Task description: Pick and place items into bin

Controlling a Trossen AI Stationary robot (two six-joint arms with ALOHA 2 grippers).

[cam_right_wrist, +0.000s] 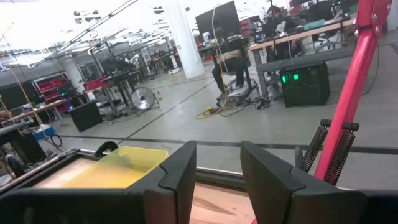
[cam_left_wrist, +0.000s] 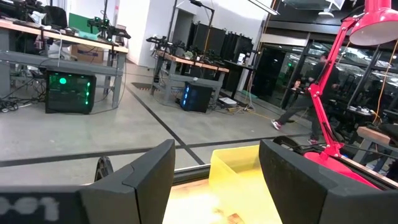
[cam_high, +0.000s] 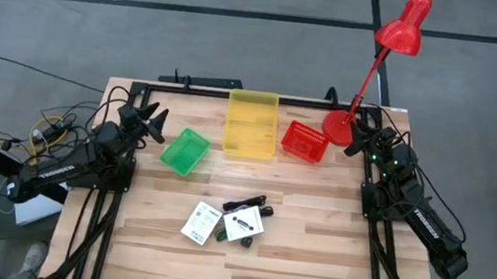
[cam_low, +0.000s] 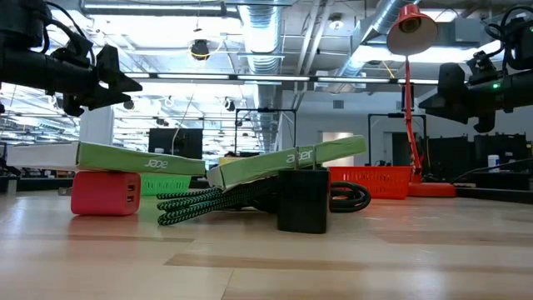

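**Ana:** Wood-grain table (cam_high: 310, 259) up front, and the items sit in one heap at its near middle: two flat white packets (cam_high: 202, 223), (cam_high: 243, 223) with a black cable bundle (cam_high: 246, 203) lying just behind them, touching. From table height a pink cube (cam_low: 106, 192) and a black cube (cam_low: 302, 200) stand right in front of that pile.

**Ben:** Nothing is in a bin yet, I'd say. Behind the heap stand a green bin (cam_high: 184, 151), a yellow bin (cam_high: 250, 123) and a red basket (cam_high: 304, 142), all well apart from the pile.

**Ana:** Both arms hang back at the far corners. Left gripper (cam_high: 150, 121) is up beside the green bin, fingers (cam_left_wrist: 149, 174) spread wide and empty. Right gripper (cam_high: 358, 139) hovers by the red lamp (cam_high: 401, 35), fingers (cam_right_wrist: 180, 168) parted narrower, holding nothing.

**Ben:** So the reach is the step in hand. My call: go for the cable first, since it lies free at the back. The packets are flat, so the fingers need to come down across an edge rather than the face.
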